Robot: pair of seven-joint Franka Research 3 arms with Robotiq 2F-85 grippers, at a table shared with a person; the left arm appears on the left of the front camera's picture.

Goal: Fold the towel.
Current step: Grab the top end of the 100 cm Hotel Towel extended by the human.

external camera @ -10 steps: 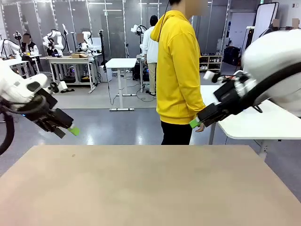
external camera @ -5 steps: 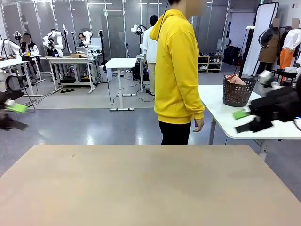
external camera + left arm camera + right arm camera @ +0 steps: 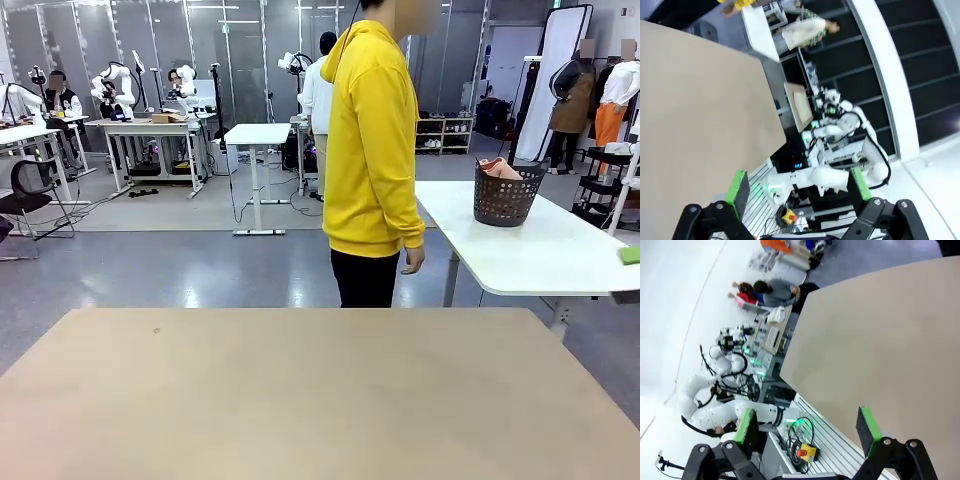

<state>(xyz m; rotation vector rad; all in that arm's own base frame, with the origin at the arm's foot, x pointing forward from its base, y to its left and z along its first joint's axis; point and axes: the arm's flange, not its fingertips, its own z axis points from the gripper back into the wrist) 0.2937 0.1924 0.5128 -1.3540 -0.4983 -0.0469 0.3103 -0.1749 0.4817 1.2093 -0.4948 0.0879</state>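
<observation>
Left wrist view showed the left gripper (image 3: 798, 181) with jaws wide apart on nothing, and the right gripper (image 3: 807, 422) stood likewise, both facing the flat beige tabletop (image 3: 880, 340). The salmon-pink terry towel (image 3: 498, 167) lay bunched in a dark woven basket (image 3: 505, 205) on the white side table (image 3: 540, 255), well apart toward the robot's right. The right arm seemed the nearer, and the towel's long axis could not be told.
</observation>
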